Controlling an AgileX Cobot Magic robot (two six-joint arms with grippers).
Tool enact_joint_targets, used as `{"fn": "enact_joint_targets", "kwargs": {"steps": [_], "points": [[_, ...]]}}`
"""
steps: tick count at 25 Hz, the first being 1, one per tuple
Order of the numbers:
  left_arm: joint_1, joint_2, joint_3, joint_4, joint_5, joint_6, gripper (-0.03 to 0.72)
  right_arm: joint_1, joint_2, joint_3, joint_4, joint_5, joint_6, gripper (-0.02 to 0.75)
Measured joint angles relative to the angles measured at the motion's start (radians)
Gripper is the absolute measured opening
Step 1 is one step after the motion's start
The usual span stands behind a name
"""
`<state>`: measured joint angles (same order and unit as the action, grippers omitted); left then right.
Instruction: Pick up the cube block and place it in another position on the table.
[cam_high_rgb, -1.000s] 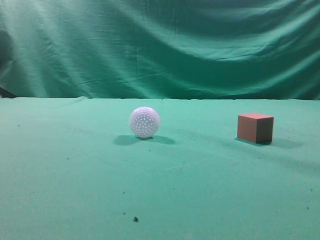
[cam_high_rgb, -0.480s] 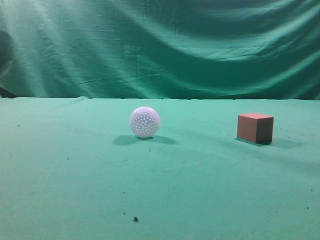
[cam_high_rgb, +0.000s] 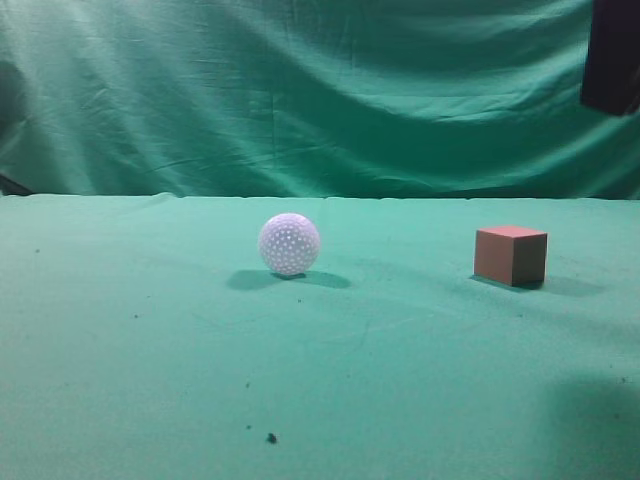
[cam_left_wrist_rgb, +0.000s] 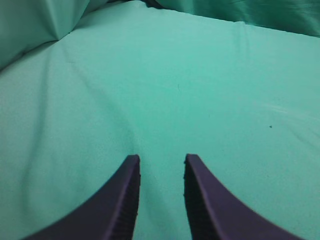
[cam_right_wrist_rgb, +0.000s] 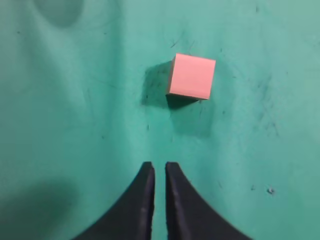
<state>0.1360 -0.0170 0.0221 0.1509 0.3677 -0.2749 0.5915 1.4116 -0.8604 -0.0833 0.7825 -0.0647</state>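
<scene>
The cube block (cam_high_rgb: 511, 256) is a small reddish-brown cube resting on the green table (cam_high_rgb: 150, 350) at the right. It also shows in the right wrist view (cam_right_wrist_rgb: 191, 76), ahead of my right gripper (cam_right_wrist_rgb: 159, 165), which hovers well above the cloth with its fingers nearly together and nothing between them. A dark part of the right arm (cam_high_rgb: 612, 55) hangs at the top right of the exterior view, above the cube. My left gripper (cam_left_wrist_rgb: 161, 159) is open and empty over bare green cloth; the cube is not in its view.
A white dimpled ball (cam_high_rgb: 289, 244) sits near the table's middle, left of the cube. A wrinkled green curtain (cam_high_rgb: 320, 90) closes off the back. A few dark specks (cam_high_rgb: 271, 438) lie on the cloth near the front.
A dark part of the right arm has come into the top right of the exterior view, and a shadow now falls on the table's front right. Cube and ball have not moved.
</scene>
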Motion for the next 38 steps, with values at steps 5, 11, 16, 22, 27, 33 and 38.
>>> {"fn": "enact_joint_targets", "kwargs": {"steps": [5,11,16,22,27,33,38], "points": [[0.0,0.0,0.0,0.0,0.0,0.0,0.235,0.0,0.163,-0.098,-0.01,0.009,0.084,0.328],[0.0,0.0,0.0,0.0,0.0,0.0,0.235,0.0,0.254,-0.179,-0.036,0.009,0.204,0.596],[0.0,0.0,0.0,0.0,0.0,0.0,0.235,0.0,0.331,-0.207,-0.063,0.005,0.267,0.596],[0.0,0.0,0.0,0.0,0.0,0.0,0.235,0.0,0.383,-0.209,-0.068,-0.024,0.274,0.495],[0.0,0.0,0.0,0.0,0.0,0.0,0.235,0.0,0.392,-0.213,-0.082,-0.029,0.284,0.248],[0.0,0.0,0.0,0.0,0.0,0.0,0.235,0.0,0.393,-0.299,-0.228,0.077,0.384,0.249],[0.0,0.0,0.0,0.0,0.0,0.0,0.235,-0.069,0.393,-0.422,-0.245,0.108,0.41,0.249]]}}
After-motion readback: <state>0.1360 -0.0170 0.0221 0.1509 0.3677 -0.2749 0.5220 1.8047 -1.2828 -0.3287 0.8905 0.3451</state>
